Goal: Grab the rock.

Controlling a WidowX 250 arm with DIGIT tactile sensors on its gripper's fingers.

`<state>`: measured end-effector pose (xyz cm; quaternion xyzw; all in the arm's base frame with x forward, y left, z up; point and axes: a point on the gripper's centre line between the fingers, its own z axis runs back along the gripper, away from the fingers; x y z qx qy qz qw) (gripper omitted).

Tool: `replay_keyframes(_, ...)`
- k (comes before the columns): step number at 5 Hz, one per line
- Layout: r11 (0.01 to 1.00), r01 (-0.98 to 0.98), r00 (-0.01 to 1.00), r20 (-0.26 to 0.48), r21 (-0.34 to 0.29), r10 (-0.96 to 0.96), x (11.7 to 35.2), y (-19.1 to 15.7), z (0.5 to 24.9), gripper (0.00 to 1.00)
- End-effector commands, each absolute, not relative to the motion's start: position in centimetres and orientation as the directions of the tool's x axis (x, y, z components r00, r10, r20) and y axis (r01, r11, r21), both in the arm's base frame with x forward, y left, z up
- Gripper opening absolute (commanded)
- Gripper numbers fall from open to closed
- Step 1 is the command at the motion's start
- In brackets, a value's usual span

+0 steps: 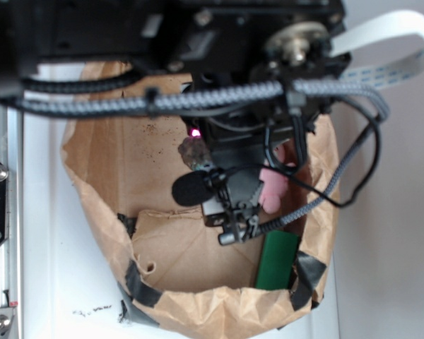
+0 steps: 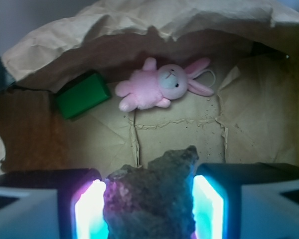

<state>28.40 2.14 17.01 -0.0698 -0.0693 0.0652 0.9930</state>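
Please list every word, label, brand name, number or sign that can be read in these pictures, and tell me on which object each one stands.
No readable text appears in either view.
White ribbon cable: faint bluish marks, too blurred to read.
White surface: small dark specks near the bottom edge, not legible as writing.
Rock, pink bunny, green block, paper bag: no print visible.
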Motion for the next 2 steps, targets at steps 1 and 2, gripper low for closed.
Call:
replay_keyframes(1,0.992,-0.027,0.964,0.259,-0.122,0.058,27.17,0.46,19.08,0.0)
replay_keyframes(2,0.993,-0.011,0.962,0.271,-0.119,0.043,26.98,0.04,18.81,0.0)
